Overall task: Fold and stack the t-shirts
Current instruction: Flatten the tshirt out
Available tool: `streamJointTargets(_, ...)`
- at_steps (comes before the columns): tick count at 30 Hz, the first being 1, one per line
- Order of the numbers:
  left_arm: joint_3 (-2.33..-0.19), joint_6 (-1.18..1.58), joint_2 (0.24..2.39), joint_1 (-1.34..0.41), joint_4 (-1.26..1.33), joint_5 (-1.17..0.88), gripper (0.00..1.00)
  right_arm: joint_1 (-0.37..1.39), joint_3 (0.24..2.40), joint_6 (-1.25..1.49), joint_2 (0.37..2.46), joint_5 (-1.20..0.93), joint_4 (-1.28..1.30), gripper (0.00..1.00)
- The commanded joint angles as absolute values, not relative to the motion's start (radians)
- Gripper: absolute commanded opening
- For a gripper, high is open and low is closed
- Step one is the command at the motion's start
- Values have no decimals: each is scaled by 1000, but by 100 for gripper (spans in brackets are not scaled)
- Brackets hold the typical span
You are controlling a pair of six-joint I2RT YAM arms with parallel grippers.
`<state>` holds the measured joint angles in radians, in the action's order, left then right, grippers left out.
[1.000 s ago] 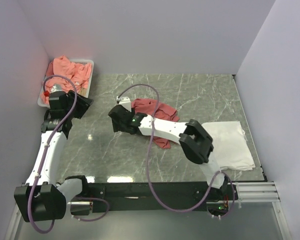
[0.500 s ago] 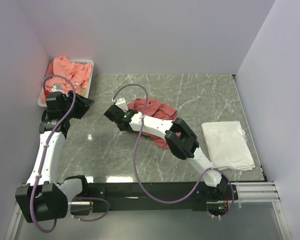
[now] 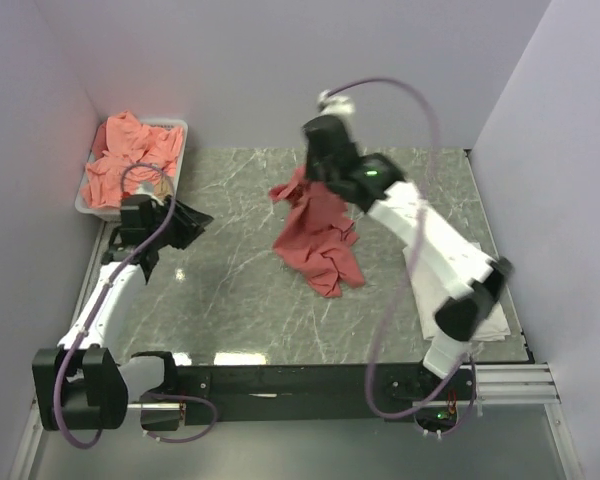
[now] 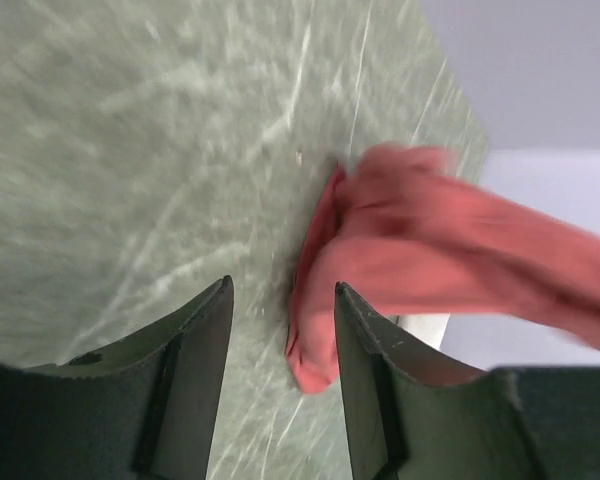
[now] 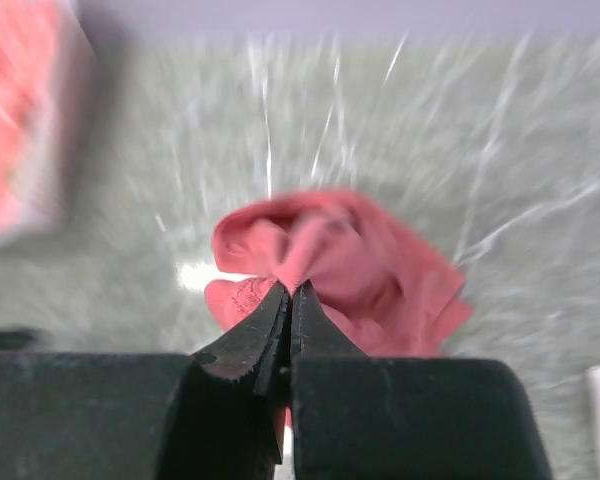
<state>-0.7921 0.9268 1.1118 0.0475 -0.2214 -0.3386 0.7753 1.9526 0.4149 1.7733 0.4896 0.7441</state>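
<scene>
Right arm has swung up from low over the table centre toward the far wall since a second ago, taking the crumpled shirt's top edge with it; left arm has drifted a little nearer, off the tray.

Far left: white tray, heaped with salmon-pink t-shirts, loose, unfolded.

Left gripper just right of the tray, low over the marble table. Fingers apart, nothing between them. Wrist view blurred; red cloth lies beyond the tips, not touching.

Centre: coral-red t-shirt, bunched, drawn out into a long drape. Long axis runs from the far end, at the grip, toward the near edge, slanting slightly right. Top pinched to a narrow neck, lower part widens and crumples. Near end looks to rest on the marble; contact not certain.

Right gripper at the shirt's far, upper end. Wrist view: jaws pressed together on a fold of red fabric, the rest of the shirt hanging beyond the tips.

Right: white folded garment flat on the table, mostly covered by the right forearm and elbow.
</scene>
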Motion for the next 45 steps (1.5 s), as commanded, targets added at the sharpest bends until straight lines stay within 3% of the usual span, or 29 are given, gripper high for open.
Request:
streamJointTargets(1,-756,965,1138,-104,-104,-302,50,752,1967,371,1649,506,775,0)
streamJointTargets(9,-759,991,1370,-373,61,-296,49,683,2014,353,1514,538,811,0)
streamJointTargets(16,-857,1023,1574,-569,141,-238,61,591,2026,365,1404,529,833,0)
streamJointTargets(23,-956,1085,1733,-607,134,-143,58,506,1981,396,1306,543,864,0)
streamJointTargets(29,-1078,1045,1799,-623,32,-66,47,471,1908,419,1256,555,874,0)
streamJointTargets(37,-1414,889,1988,-627,-222,98,55,437,1773,445,1190,502,838,0)
streamJointTargets(45,-1782,729,2206,-641,-445,233,55,433,1660,463,1132,448,807,0)
